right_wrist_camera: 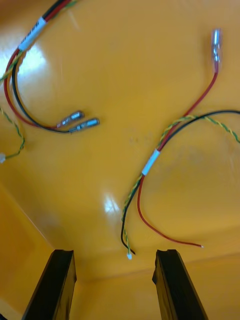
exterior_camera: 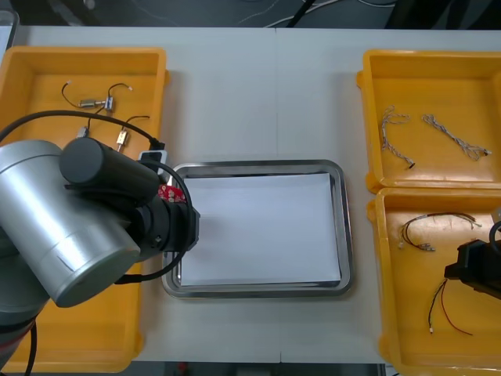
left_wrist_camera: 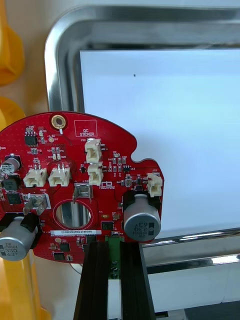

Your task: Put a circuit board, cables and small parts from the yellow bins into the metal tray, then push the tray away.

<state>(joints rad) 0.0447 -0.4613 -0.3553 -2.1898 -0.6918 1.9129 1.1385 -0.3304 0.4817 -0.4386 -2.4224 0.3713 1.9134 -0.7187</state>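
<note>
My left gripper [left_wrist_camera: 113, 272] is shut on the edge of a round red circuit board [left_wrist_camera: 75, 185], its fingers [left_wrist_camera: 95, 285] pinching a green connector. It holds the board over the left rim of the metal tray [left_wrist_camera: 62, 47], which is white inside. From the front, the left gripper [exterior_camera: 172, 215] hangs at the tray's [exterior_camera: 258, 167] left edge with the board [exterior_camera: 167, 193] peeking out behind it. My right gripper [right_wrist_camera: 114, 280] stands open just above the floor of the near right yellow bin [exterior_camera: 387, 313], and a red, black and yellow cable [right_wrist_camera: 150, 162] lies beyond its fingers [right_wrist_camera: 55, 285].
The far right bin [exterior_camera: 372, 117] holds twisted white cables [exterior_camera: 395, 133]. Small metal parts [exterior_camera: 98, 103] with thin wires lie in the far left bin [exterior_camera: 23, 70]. A second cable [right_wrist_camera: 30, 100] lies in the near right bin, where the right gripper [exterior_camera: 473, 270] hovers.
</note>
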